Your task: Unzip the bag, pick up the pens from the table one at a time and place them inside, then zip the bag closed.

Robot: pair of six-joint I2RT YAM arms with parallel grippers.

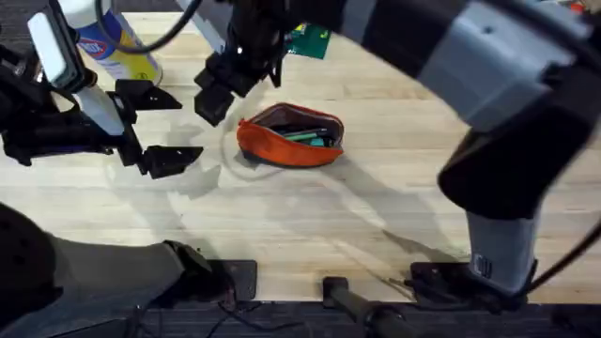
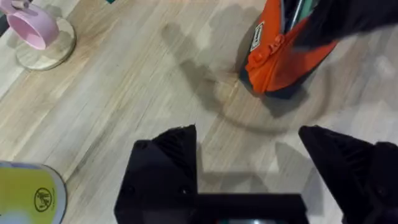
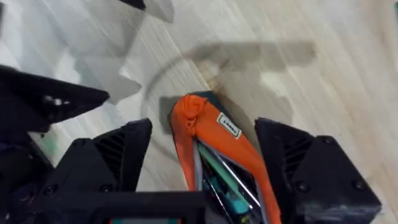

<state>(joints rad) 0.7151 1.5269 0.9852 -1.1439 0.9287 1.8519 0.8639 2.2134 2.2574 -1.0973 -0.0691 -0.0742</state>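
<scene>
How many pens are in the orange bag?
2 that I can make out, a green-barrelled pen and a dark pen, both lying inside the open orange fabric pouch. More may be hidden underneath.

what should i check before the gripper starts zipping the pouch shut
1. Pens inside: ok. The pens lie in the pouch, a green one on top.
2. Zipper open, ready to close: ok. The mouth gapes in the overhead view.
3. Nothing sticking out across the zipper: cannot tell. The far end is hidden in the right wrist view.
4. Right gripper lined up: not yet. It is open, still well above the pouch.
5. Left gripper ready to brace: not ok. It is open and sits apart from the pouch.
6. Pull tab located: cannot tell.
</scene>
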